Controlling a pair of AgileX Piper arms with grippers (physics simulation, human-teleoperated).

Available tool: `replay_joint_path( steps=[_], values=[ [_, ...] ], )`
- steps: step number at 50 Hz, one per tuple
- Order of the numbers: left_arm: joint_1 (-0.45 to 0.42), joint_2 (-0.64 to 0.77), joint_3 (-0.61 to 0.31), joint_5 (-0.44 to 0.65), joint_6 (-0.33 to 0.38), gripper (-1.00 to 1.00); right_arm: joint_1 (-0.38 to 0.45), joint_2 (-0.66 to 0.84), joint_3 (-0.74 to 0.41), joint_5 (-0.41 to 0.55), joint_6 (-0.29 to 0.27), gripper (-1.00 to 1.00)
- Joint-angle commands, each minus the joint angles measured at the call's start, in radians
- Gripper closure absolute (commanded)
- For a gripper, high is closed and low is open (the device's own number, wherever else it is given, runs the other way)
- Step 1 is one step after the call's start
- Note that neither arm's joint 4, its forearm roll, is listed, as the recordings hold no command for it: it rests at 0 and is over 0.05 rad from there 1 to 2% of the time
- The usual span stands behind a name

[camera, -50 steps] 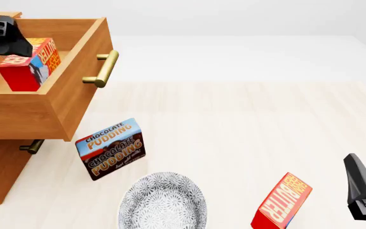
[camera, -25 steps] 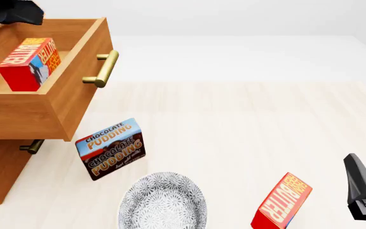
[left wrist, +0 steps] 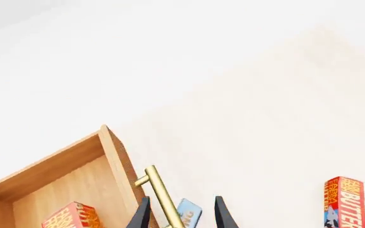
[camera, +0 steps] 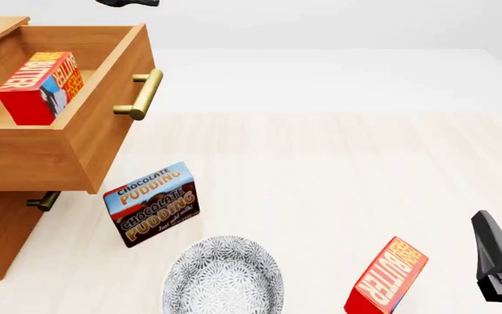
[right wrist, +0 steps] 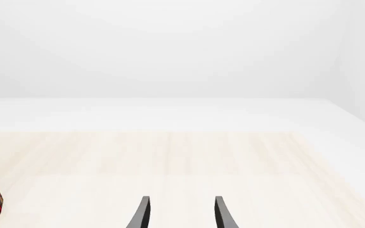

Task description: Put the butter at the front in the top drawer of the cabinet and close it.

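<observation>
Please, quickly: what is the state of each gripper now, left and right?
Left gripper: open, holding nothing, above the drawer handle.
Right gripper: open, holding nothing.

Pudding box [camera: 151,203] behind patterned bowl [camera: 223,275], apart

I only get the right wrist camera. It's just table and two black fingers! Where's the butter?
Observer: One butter sits inside the top drawer.
Operator: Is the drawer shut?
Observer: No, it is pulled out, with its brass handle sticking out over the table.
Operator: Where's the other arm?
Observer: The left gripper is high above that drawer, open and holding nothing.
</observation>
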Motion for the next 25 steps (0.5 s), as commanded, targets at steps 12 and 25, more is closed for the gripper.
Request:
replay_joint_path(
  steps=[12,25],
  values=[
    [-0.158,0.142,0.053,-0.307,-0.036,-1.0,0.0,-0.001,0.001,0.001,0.0,-1.0],
    [-0.15,0.144,0.187,-0.496,-0.033,-1.0,0.0,-0.001,0.001,0.001,0.0,-1.0]
  ],
)
